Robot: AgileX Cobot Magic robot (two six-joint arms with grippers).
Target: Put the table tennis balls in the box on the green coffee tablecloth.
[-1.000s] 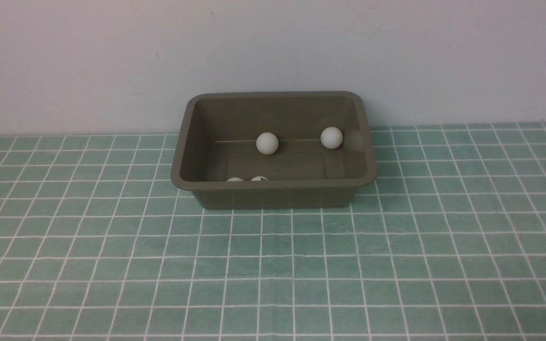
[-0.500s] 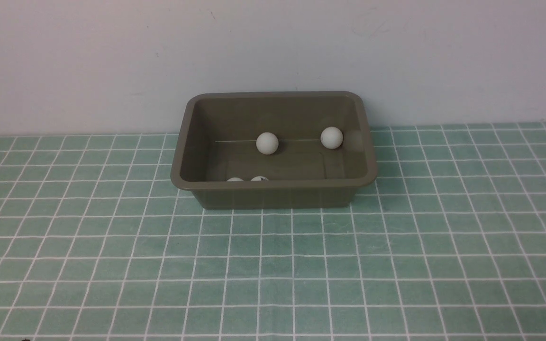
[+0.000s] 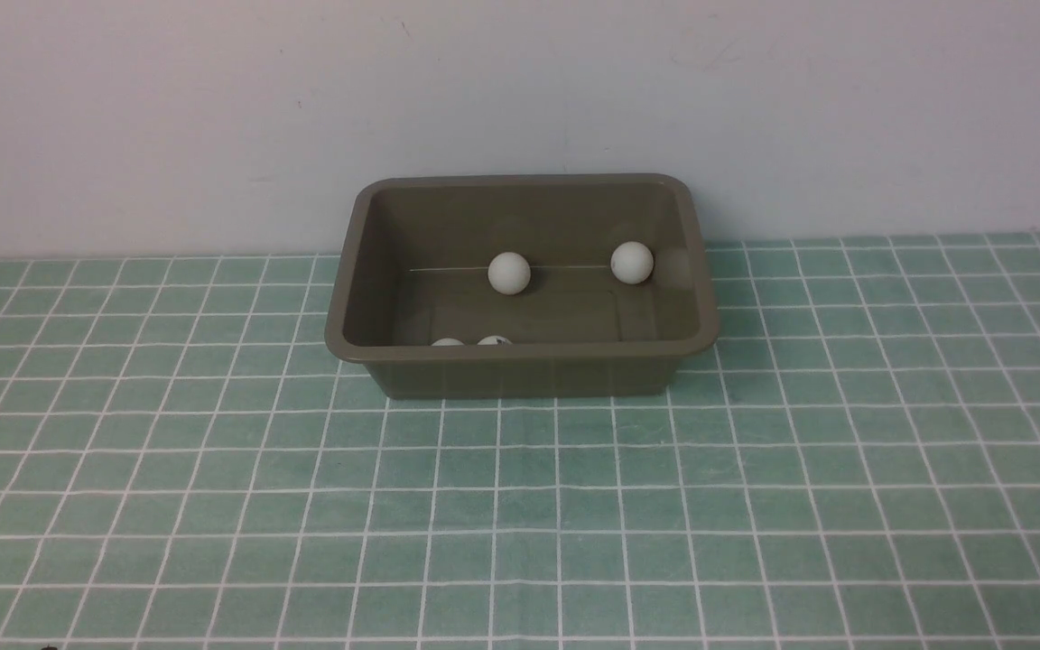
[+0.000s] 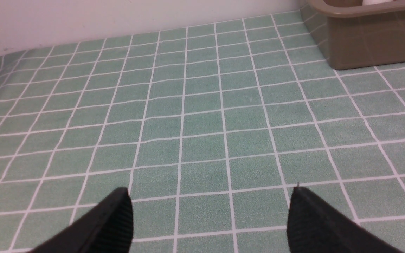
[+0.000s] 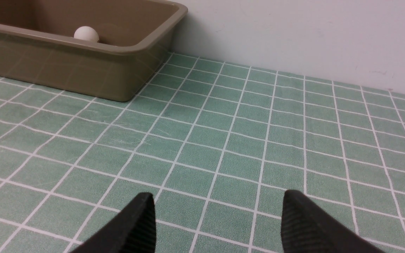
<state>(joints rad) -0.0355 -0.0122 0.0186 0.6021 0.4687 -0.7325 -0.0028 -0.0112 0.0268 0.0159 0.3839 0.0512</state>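
Ahead, the box (image 3: 520, 370) with table tennis balls (image 3: 509, 273) lies between the left tool (image 4: 209, 214) and right tool (image 5: 216, 214), both open and empty.

My left fingers (image 4: 118, 221) are matte black, tapering to blunt tips with fine ribbed inner pads. My right fingers (image 5: 142, 221) have the same black ribbed look.

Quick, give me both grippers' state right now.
Left gripper: open, holding nothing, above the tablecloth.
Right gripper: open, holding nothing, above the tablecloth near the box.
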